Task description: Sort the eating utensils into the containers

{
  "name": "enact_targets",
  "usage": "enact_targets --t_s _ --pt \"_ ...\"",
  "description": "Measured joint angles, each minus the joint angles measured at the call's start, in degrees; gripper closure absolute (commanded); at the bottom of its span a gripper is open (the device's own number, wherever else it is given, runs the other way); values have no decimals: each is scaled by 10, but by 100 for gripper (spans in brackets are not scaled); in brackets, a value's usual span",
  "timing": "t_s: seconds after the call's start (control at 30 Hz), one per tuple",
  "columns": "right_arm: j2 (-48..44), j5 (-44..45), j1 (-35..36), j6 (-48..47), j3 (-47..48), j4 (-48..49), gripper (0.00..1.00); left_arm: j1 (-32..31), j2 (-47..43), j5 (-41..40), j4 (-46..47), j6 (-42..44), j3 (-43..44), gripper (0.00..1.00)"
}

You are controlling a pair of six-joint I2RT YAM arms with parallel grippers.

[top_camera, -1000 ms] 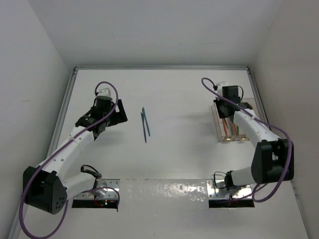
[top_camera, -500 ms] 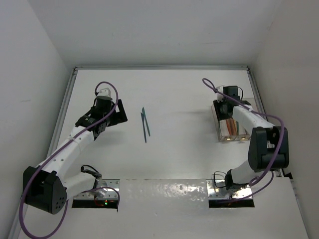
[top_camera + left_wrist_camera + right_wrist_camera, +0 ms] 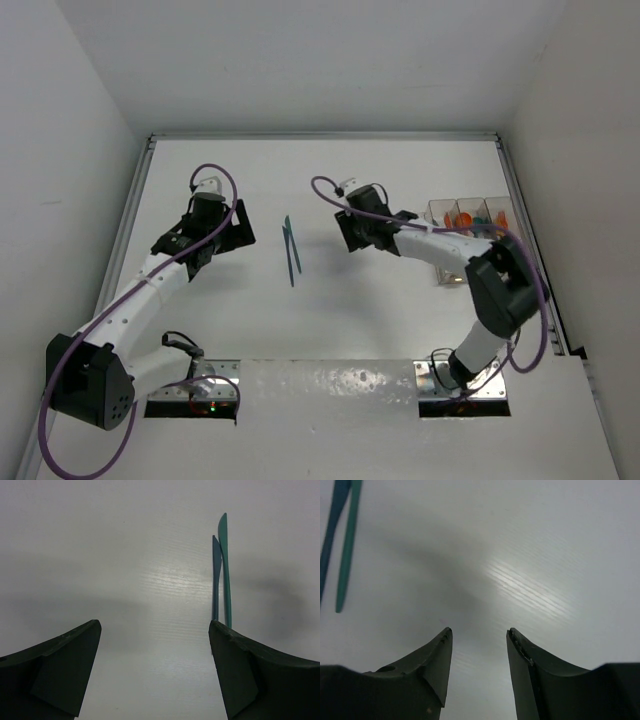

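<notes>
Mid-table, your right gripper (image 3: 352, 232), jaws now apart and empty, is off the clear plastic bins (image 3: 465, 212), nearing two slim teal-blue plastic utensils (image 3: 291, 248).

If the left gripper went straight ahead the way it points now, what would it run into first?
Probably the blue utensil and the teal utensil, lying side by side ahead of one finger; between the open jaws only table shows. Depth is unclear.

White table (image 3: 400, 170) carries a teal utensil (image 3: 226, 580) and a blue utensil (image 3: 215, 580) side by side near centre. Clear containers (image 3: 437, 213) stand at the right.
</notes>
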Motion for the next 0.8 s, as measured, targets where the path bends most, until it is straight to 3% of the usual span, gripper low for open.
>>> enact_targets --t_s 0.27,0.5,0.63,0.8 --pt "163 15 105 70 128 26 51 0 0 -14 0 -2 0 13" --pt "255 28 136 105 224 42 54 0 0 -23 0 -2 0 13" --pt "283 44 137 118 234 50 58 0 0 -23 0 -2 0 13" --pt "298 56 137 130 235 56 70 0 0 -23 0 -2 0 13"
